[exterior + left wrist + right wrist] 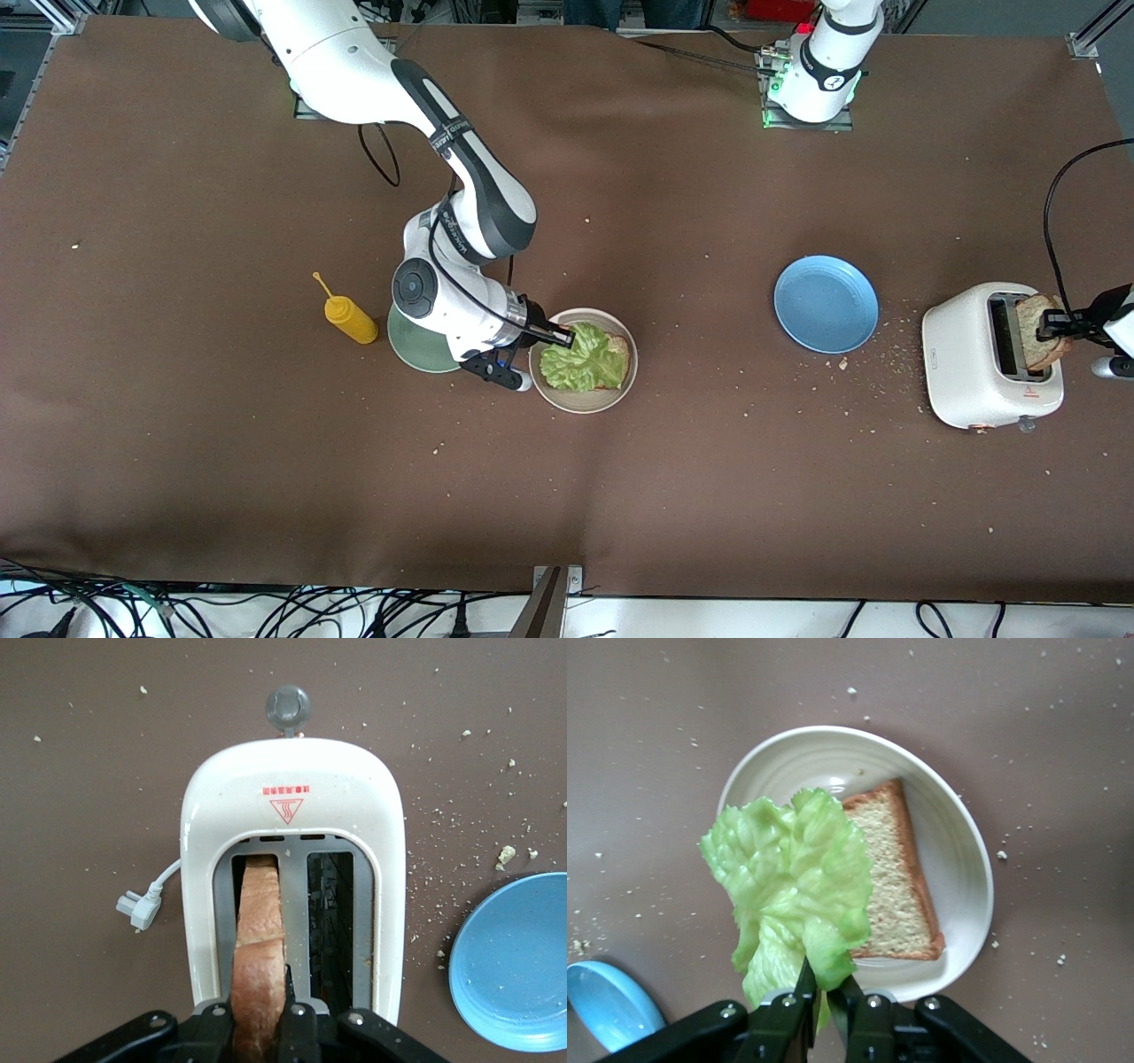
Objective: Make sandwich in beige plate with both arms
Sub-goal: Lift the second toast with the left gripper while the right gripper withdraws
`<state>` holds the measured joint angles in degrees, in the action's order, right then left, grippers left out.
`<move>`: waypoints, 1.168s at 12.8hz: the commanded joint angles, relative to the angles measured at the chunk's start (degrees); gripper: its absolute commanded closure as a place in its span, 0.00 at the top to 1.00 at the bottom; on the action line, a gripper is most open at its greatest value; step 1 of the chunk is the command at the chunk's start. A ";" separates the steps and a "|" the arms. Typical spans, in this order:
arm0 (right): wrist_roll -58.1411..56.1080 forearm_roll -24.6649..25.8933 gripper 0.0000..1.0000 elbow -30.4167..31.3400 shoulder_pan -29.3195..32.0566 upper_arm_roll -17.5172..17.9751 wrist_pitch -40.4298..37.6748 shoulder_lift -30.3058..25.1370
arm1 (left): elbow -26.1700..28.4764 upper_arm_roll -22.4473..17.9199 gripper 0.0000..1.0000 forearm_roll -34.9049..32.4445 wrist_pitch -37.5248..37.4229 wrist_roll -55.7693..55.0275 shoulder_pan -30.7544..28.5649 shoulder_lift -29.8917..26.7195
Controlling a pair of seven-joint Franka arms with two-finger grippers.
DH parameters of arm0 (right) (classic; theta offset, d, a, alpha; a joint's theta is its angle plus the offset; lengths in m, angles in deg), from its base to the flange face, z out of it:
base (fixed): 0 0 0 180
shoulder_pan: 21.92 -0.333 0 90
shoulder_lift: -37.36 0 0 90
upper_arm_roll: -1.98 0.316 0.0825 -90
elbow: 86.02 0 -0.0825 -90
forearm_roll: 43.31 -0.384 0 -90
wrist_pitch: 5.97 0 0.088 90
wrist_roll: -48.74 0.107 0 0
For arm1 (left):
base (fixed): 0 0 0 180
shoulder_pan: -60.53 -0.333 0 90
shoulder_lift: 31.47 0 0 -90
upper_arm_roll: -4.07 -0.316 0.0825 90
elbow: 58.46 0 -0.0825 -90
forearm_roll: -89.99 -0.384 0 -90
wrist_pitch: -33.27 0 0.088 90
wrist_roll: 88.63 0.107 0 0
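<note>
The beige plate [586, 402] holds one slice of bread [619, 359] lying flat. Over it hangs a green lettuce leaf [580, 359], pinched at its stem end by my right gripper [567, 337], which is shut on it. In the right wrist view the lettuce [793, 877] hangs beside the bread [897, 881] over the plate [957, 850], with the gripper [827, 992] at the plate's rim. At the left arm's end of the table, my left gripper [1054, 333] is shut on a second bread slice [262, 930] standing in one slot of the white toaster [292, 788].
A blue plate [826, 304] lies between the toaster [990, 359] and the beige plate. A mint-green plate [415, 344] sits half under the right arm, with a yellow mustard bottle [348, 317] beside it. Crumbs dot the brown cloth. The toaster's plug [137, 909] lies loose.
</note>
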<state>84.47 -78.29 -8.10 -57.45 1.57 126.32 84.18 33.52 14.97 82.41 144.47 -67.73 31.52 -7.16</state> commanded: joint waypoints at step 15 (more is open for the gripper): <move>-10.45 20.48 1.00 0.83 -0.32 -16.53 -30.58 -16.40 | -15.87 0.88 0.00 39.43 -22.70 -13.85 22.57 11.26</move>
<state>80.41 -59.40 -8.05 -57.51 -11.79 99.30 69.80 19.35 16.48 113.89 122.27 -79.29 52.28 -0.26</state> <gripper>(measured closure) 0.000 0.907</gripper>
